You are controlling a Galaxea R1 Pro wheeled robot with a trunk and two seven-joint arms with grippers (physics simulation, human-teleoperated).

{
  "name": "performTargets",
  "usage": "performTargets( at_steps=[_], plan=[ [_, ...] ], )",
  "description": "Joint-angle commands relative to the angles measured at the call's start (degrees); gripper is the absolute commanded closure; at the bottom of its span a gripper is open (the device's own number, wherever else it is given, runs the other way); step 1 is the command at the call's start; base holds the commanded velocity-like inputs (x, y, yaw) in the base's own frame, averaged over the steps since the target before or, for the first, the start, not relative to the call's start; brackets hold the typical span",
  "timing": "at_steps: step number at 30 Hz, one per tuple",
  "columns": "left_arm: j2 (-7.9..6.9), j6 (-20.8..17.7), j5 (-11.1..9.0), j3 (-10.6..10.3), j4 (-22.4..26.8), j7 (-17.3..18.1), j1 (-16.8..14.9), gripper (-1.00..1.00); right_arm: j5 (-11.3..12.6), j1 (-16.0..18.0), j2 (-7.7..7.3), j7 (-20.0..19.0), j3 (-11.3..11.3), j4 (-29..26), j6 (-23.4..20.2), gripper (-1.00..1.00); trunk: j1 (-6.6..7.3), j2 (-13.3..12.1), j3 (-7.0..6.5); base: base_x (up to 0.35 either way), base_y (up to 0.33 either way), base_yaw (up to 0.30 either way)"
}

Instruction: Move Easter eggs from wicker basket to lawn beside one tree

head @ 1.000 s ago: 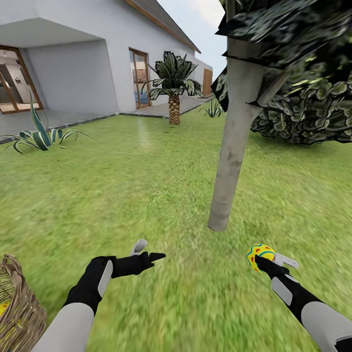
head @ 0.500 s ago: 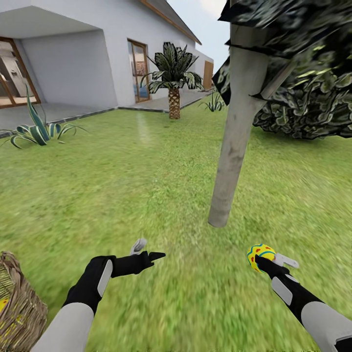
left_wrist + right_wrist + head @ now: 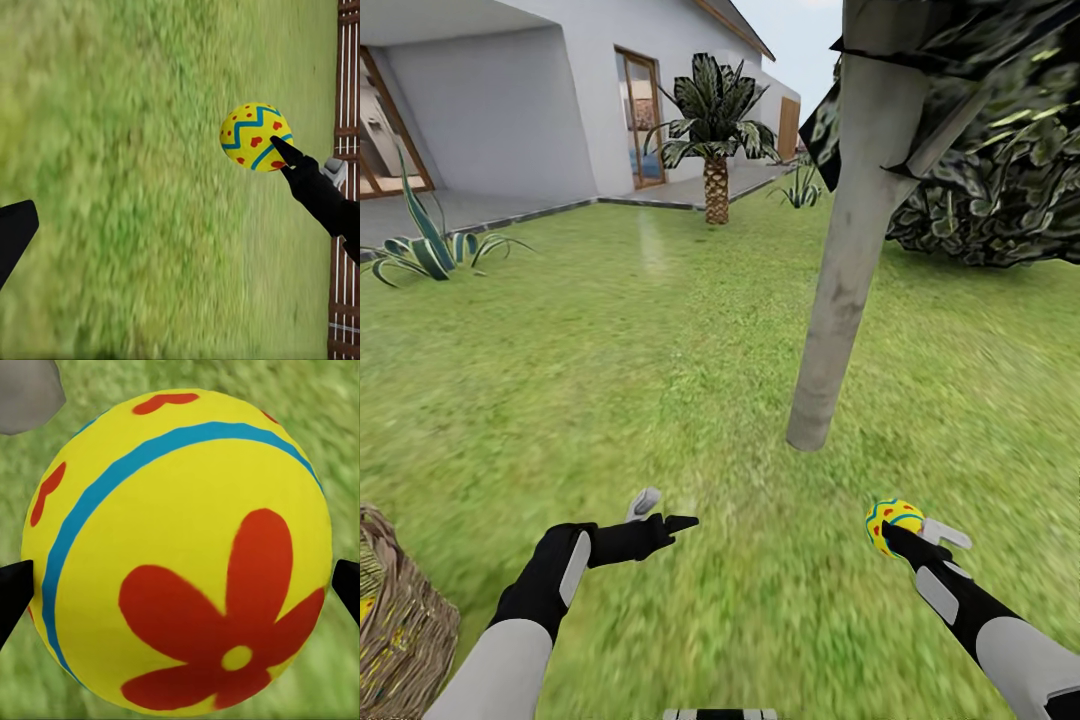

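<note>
easter egg [image 3: 892,523] pinched by right gripper [image 3: 905,535] above lawn [image 3: 660,380], near tree [image 3: 840,290] | left gripper [image 3: 660,512] spread, empty | wicker basket [image 3: 405,625] seen beside left arm

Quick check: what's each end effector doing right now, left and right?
Left end effector: open, empty.
Right end effector: shut on an Easter egg.
</note>
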State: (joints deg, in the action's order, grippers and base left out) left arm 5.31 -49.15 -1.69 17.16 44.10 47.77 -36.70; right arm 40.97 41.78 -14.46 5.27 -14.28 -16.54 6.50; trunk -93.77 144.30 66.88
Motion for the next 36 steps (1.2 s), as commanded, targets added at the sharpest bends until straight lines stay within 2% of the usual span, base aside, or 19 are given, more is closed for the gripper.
performTargets(
  at_steps=[1,5,16,21,36],
  plan=[
    [0.1,-0.5,-0.2,0.2,0.0,0.0,0.0,-1.0,0.5,0.0,-0.04,0.3,-0.5,0.0,0.2,1.0,0.01,0.0,0.05,0.0,0.0,0.0],
    [0.05,-0.5,-0.2,0.2,0.0,0.0,0.0,-1.0,0.5,0.0,-0.04,0.3,-0.5,0.0,0.2,1.0,0.01,0.0,0.05,0.008,-0.036,0.0],
    [0.05,-0.6,-0.2,0.2,0.0,0.0,0.0,-1.0,0.4,0.0,-0.04,0.3,-0.6,0.0,0.2,1.0,0.01,0.0,0.05,0.112,-0.235,0.0],
    [0.05,-0.5,-0.2,0.2,0.0,0.0,0.0,-1.0,0.4,0.0,-0.04,0.3,-0.6,0.0,0.3,1.0,0.01,0.0,0.05,0.023,-0.028,0.0],
    [0.06,-0.5,-0.2,0.2,0.0,0.0,0.0,-1.0,0.1,0.0,0.03,0.3,-0.6,0.0,0.4,1.0,-0.38,0.2,3.37,0.0,0.0,0.0]
  ],
)
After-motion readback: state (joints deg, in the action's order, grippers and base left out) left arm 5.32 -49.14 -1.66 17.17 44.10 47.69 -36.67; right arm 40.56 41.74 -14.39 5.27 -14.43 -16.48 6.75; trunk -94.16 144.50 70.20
